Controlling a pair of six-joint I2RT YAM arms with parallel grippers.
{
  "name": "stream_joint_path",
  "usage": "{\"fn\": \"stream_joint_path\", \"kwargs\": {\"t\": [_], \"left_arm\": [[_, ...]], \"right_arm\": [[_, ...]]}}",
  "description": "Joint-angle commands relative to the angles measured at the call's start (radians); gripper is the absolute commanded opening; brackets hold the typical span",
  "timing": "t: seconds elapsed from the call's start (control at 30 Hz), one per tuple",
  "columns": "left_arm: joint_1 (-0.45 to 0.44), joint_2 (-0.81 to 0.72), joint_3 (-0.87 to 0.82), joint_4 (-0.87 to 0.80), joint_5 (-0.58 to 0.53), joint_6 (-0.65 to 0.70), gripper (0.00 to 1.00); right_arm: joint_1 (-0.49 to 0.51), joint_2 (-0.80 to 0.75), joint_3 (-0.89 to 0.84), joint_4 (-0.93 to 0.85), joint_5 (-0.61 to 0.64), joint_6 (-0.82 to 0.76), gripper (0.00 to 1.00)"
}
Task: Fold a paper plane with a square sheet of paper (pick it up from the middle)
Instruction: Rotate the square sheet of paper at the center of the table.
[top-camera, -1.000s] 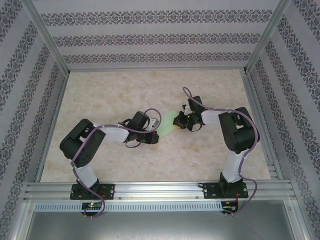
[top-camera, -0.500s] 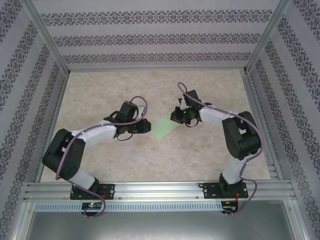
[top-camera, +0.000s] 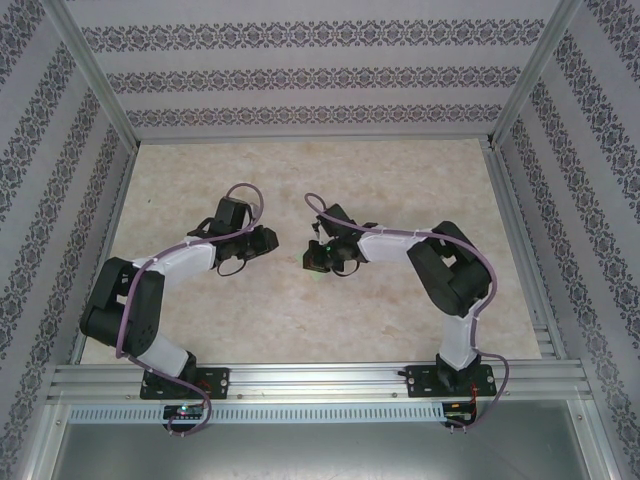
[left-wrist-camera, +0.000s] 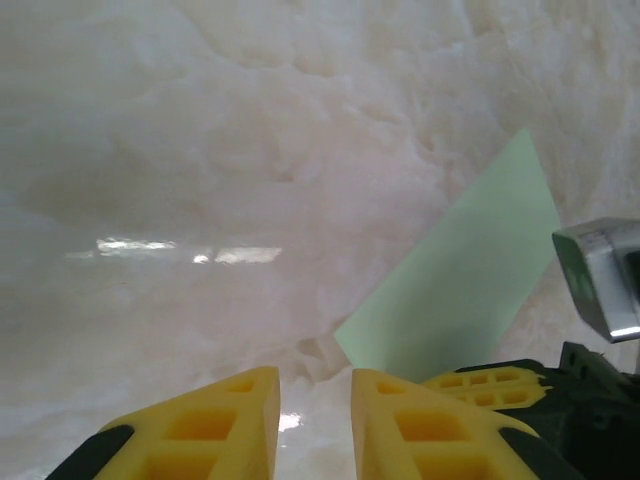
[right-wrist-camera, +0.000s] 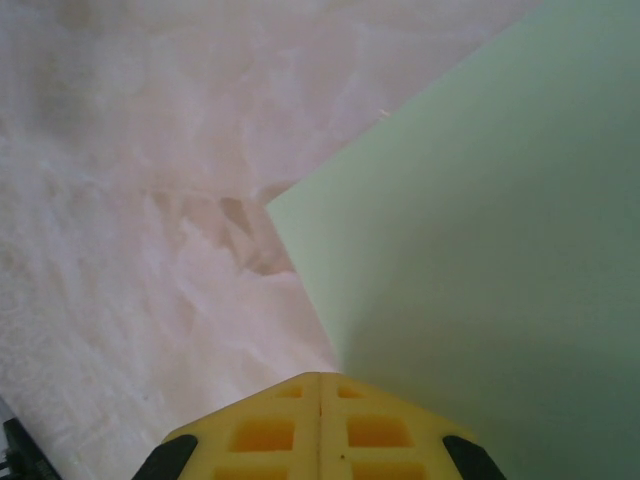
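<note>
We see the left pincer (left-wrist-camera: 315, 378) w/ its two yellow fingers (left-wrist-camera: 215, 425) slightly apart. There is a narrow gap btw. them and nothing in it, i.e. open and empty. Its tips point down at the pale marbled tabletop (left-wrist-camera: 200, 150).

Ahead of those tips and off to their right is the sheet of paper (left-wrist-camera: 460, 280), pale mint green and plain. From here it reads as a slanted wedge, w/ its near corner just ahead of the right-hand finger and its far corner well ahead. A soft shadow sits under the near corner, so that edge looks raised off the tabletop.

The right pincer (right-wrist-camera: 320, 380) has its fingers pressed flat together, no gap at all. The paper starts right at its tips and spreads ahead and to the right of them. One straight edge runs from the tips forward-left to a sharp corner, w/ a shadow below that corner too. The pinch point is tucked behind the tips, so we can't see it directly, but the paper prob. lies loose under them. In the left wrist view this pincer's body sits just right of the left pincer's tips, at the paper's near edge.

From above, the two pincers face each other near mid-table, tips close but apart, the left one a bit farther from the arm bases. The right pincer covers nearly all of the paper there, so its outline can't be judged.
</note>
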Motion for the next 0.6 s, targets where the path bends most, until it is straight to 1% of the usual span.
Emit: {"fn": "stream_joint_path", "kwargs": {"t": [0.0,0.13,0.33,0.4,0.5,0.57], "left_arm": [[0.017,-0.004,-0.006,-0.016,-0.017,-0.031,0.29],[0.020,0.001,-0.003,-0.025,-0.022,-0.025,0.31],[0.021,0.009,0.009,-0.043,-0.023,-0.010,0.33],[0.021,0.012,0.011,-0.045,-0.022,-0.009,0.34],[0.020,0.020,0.015,-0.040,-0.013,-0.012,0.36],[0.021,0.026,0.016,-0.033,-0.002,-0.017,0.38]], "right_arm": [[0.011,0.029,0.027,0.005,0.007,0.013,0.00],[0.009,0.044,-0.010,0.008,0.000,-0.005,0.00],[0.008,0.024,-0.137,0.008,-0.075,-0.085,0.00],[0.006,-0.011,-0.166,-0.038,-0.093,-0.145,0.00],[-0.007,-0.095,-0.173,-0.142,-0.086,-0.233,0.00],[-0.028,-0.172,-0.162,-0.182,-0.031,-0.242,0.00]]}}
